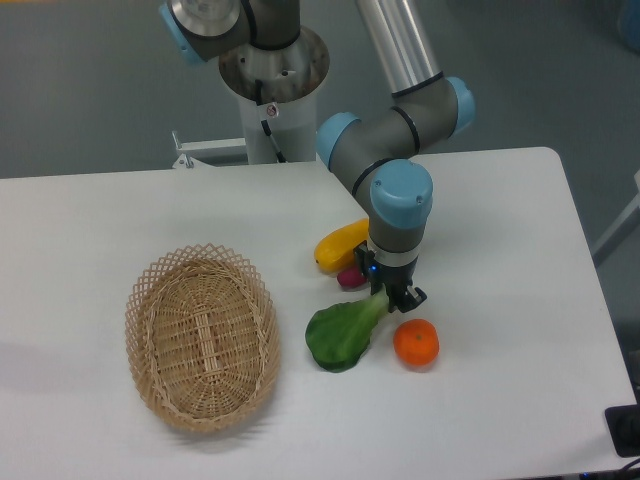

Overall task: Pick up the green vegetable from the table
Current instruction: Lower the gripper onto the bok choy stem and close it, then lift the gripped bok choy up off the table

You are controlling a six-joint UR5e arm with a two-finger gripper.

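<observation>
Orange [416, 343] and yellow fruit [341, 244] crowd the green vegetable [342, 331] — its left side looks open.
</observation>
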